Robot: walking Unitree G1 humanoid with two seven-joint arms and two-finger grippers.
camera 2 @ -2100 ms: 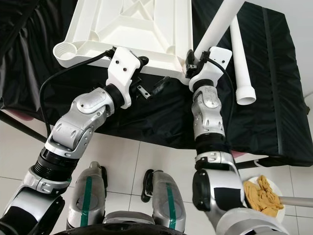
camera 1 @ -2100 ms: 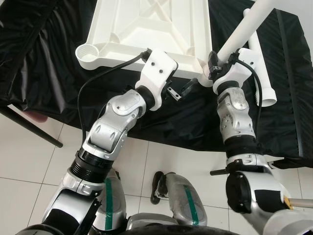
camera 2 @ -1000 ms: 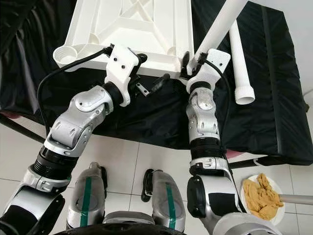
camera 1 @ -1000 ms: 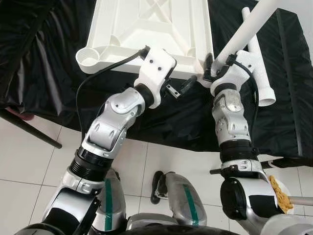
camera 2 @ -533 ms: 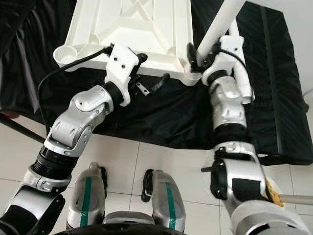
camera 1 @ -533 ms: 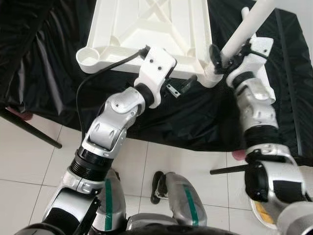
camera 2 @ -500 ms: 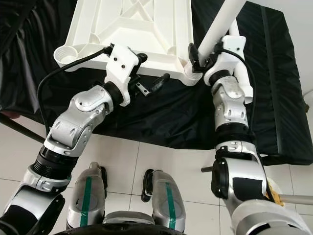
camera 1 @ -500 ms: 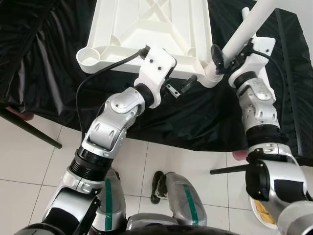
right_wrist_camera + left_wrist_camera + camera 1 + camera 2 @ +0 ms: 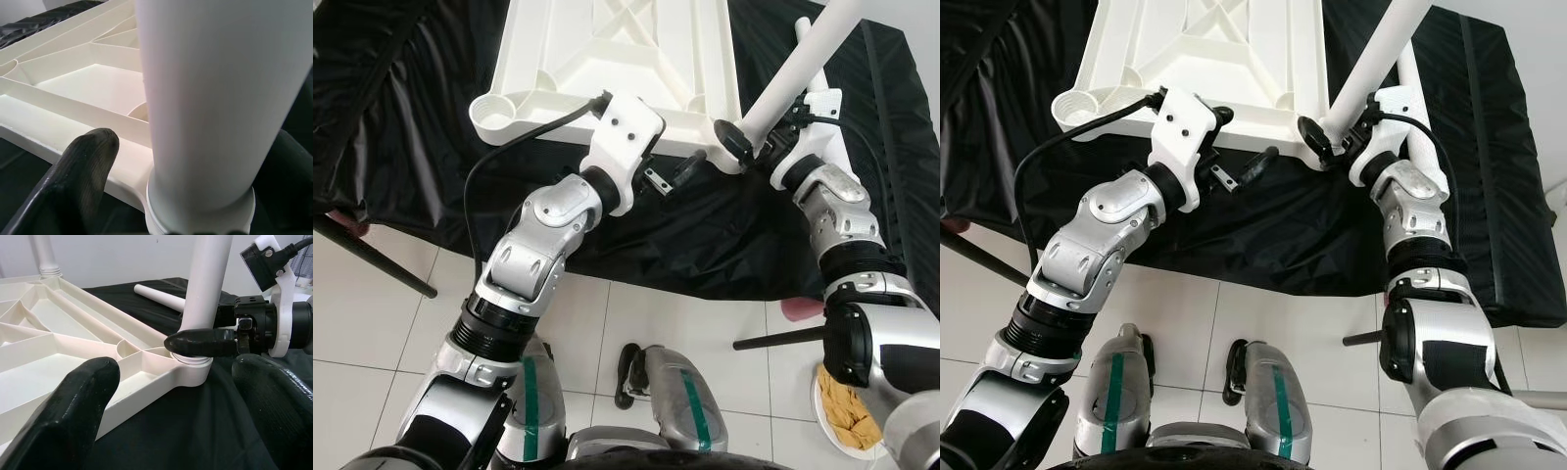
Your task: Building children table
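A white plastic tabletop (image 9: 607,49) lies upside down on a black cloth. A white table leg (image 9: 793,73) stands tilted in its near right corner socket (image 9: 193,369). My right gripper (image 9: 749,132) is open around the leg's base, one black finger on each side, as the right wrist view shows with the leg (image 9: 210,98). My left gripper (image 9: 675,174) hovers open at the tabletop's near edge, just left of that socket, with nothing between its fingers (image 9: 73,416). The near left corner socket (image 9: 494,108) holds nothing. Another leg (image 9: 46,254) stands at a far corner.
A loose white leg (image 9: 1420,108) lies on the cloth (image 9: 401,117) behind my right arm. A dark metal support leg (image 9: 372,259) slants to the tiled floor at left. A white basin with a yellow-brown cloth and a pink object (image 9: 798,311) sit on the floor at right.
My right wrist has swung out to the right around the leg's base, so its finger now points left across the socket. The left arm and tabletop have stayed put.
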